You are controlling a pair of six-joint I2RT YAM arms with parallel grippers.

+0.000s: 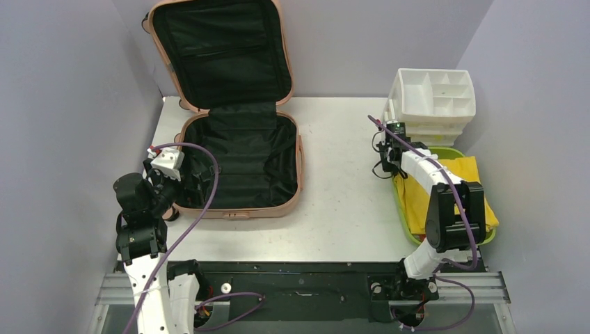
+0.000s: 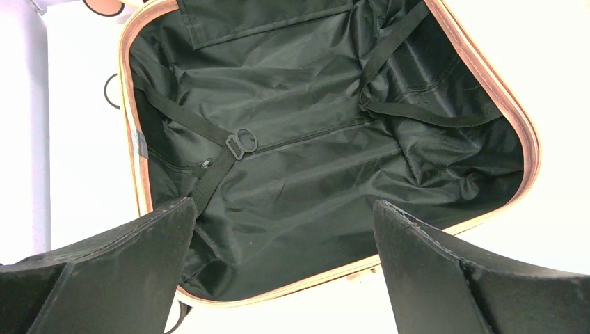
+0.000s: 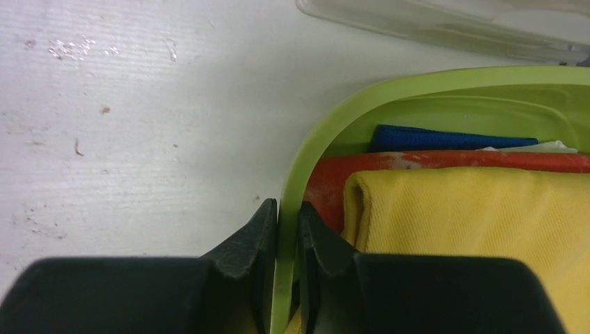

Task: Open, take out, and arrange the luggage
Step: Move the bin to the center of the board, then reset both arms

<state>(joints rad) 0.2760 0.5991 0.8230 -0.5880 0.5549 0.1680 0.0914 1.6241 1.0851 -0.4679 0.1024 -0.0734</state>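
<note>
The salmon-pink luggage [image 1: 240,210] lies open at the left of the table, its lid leaning on the back wall. Its black lining [image 2: 313,139] is bare, with loose straps and a buckle [image 2: 241,143]. My left gripper [image 1: 191,182] hovers over the near left corner of the case, open wide with nothing between its fingers [image 2: 285,209]. My right gripper [image 1: 389,165] is at the far right, shut on the left rim of the lime-green tray [image 3: 389,90], one finger outside the rim and one inside [image 3: 287,209].
The green tray [image 1: 452,149] holds a folded yellow cloth [image 3: 473,229] on top of a red cloth [image 3: 445,161] and a blue cloth [image 3: 445,138]. Behind the tray stands a white compartmented organizer [image 1: 435,94]. Grey walls close in the left, back and right.
</note>
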